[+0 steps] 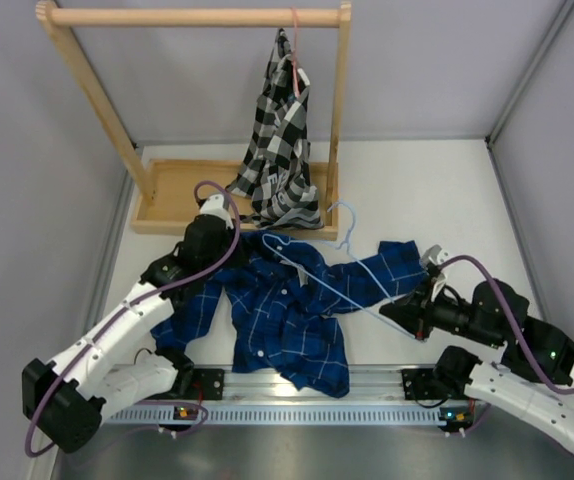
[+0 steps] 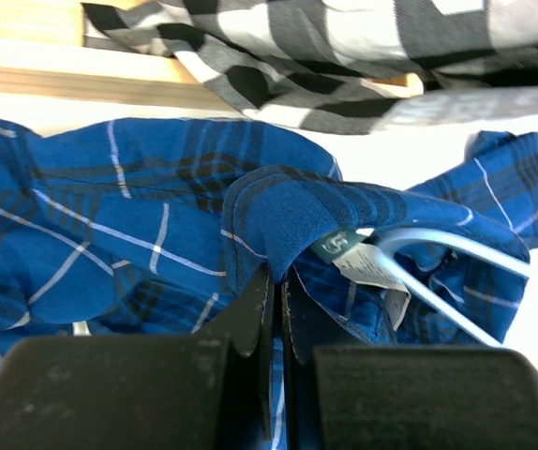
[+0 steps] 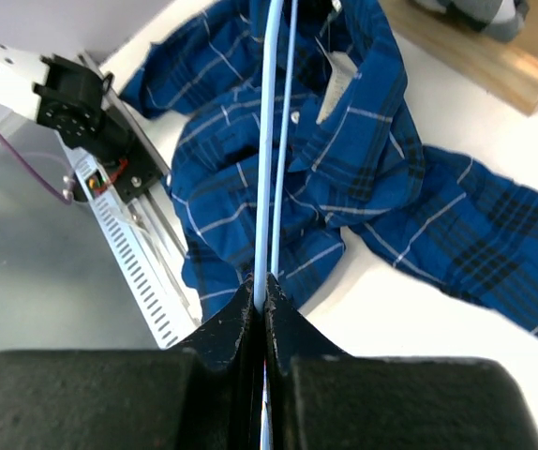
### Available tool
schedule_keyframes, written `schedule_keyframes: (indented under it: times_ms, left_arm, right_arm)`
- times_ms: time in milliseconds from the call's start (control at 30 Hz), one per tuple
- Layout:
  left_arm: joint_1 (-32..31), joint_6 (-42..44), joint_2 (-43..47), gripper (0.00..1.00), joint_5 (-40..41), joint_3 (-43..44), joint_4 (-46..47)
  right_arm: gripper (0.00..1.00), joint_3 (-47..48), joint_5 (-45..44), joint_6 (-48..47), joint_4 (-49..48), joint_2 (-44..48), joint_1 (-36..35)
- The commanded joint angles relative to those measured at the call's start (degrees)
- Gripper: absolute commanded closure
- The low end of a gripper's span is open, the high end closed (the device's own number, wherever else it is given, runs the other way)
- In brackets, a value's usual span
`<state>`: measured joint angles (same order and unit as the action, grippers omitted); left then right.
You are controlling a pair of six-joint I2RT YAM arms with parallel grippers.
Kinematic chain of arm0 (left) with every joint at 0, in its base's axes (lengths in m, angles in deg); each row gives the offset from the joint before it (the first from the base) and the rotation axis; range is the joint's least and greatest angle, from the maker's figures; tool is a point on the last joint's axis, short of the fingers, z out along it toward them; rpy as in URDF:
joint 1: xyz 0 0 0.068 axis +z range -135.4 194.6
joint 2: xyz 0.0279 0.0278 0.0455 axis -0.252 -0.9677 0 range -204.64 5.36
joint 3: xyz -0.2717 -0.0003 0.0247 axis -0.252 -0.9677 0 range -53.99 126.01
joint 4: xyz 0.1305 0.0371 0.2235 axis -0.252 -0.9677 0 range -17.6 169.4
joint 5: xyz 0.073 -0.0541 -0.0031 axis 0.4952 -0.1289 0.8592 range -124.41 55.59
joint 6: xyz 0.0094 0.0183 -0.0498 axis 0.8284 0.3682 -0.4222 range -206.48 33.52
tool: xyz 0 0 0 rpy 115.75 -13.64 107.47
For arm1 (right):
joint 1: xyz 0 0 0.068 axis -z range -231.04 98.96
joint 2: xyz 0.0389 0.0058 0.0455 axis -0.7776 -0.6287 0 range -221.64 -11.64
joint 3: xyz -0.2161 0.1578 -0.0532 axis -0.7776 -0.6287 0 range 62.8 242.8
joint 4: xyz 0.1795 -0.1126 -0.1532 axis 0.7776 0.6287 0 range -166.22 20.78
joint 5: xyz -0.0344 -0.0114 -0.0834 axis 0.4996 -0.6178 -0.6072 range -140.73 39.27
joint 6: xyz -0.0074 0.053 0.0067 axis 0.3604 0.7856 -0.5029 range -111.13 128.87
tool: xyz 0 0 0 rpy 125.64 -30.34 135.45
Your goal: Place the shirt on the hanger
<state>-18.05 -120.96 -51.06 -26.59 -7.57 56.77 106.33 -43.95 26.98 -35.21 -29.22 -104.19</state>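
Observation:
The dark blue plaid shirt (image 1: 287, 315) lies crumpled on the table between the two arms, one sleeve stretched to the right. The light-blue wire hanger (image 1: 332, 285) lies slanted over it, its hook (image 1: 344, 213) toward the wooden rack. My left gripper (image 1: 233, 236) sits at the shirt's upper left and is shut on a fold of the collar (image 2: 283, 220), next to the label (image 2: 367, 264); one hanger arm (image 2: 456, 246) ends at the collar's opening. My right gripper (image 3: 261, 284) is shut on the hanger wire (image 3: 274, 141) at its lower right end (image 1: 395, 316), above the shirt (image 3: 363, 169).
A black-and-white checked shirt (image 1: 282, 140) hangs on a pink-red hanger (image 1: 295, 60) from the wooden rack (image 1: 197, 17). The rack's tray base (image 1: 172, 195) stands just behind the left gripper. A metal rail (image 1: 297, 385) runs along the near edge. Grey walls enclose the table.

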Motion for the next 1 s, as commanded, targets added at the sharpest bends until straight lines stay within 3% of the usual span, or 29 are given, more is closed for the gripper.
schedule_keyframes:
  times_ms: [0,133,267,433,567,700,833,967]
  left_arm:
    - [0.3,1.0,2.0,1.0,-3.2,2.3,3.0]
    - [0.3,2.7,3.3,1.0,-7.1,3.3,3.1]
    - [0.1,5.5,3.9,1.0,-18.2,5.3,3.1]
    - [-1.0,7.3,6.1,1.0,-26.3,9.3,0.1]
    - [-1.3,12.3,7.9,1.0,-31.9,14.8,-7.8]
    - [-1.3,15.7,9.4,1.0,-31.4,19.7,-15.1]
    - [-1.3,18.4,9.9,1.0,-29.7,22.2,-20.0]
    - [-1.3,23.1,8.2,1.0,-23.8,28.6,-28.1]
  right_arm:
    - [1.0,1.2,-0.6,1.6,1.5,-3.5,-0.3]
    - [1.0,1.6,1.0,0.8,-1.6,-8.9,-0.3]
    - [1.0,1.4,3.3,-2.4,-8.8,-12.5,-0.3]
    - [1.0,0.6,13.9,-6.6,-23.3,-20.0,-0.3]
    - [1.0,0.5,22.1,-9.0,-34.4,-27.6,-0.2]
    - [1.0,0.3,23.8,-11.3,-38.2,-31.0,-0.2]
    - [1.0,-2.0,23.4,-11.4,-49.3,-31.7,-0.3]
    - [1.0,-0.1,26.3,-13.6,-51.9,-33.3,-0.3]
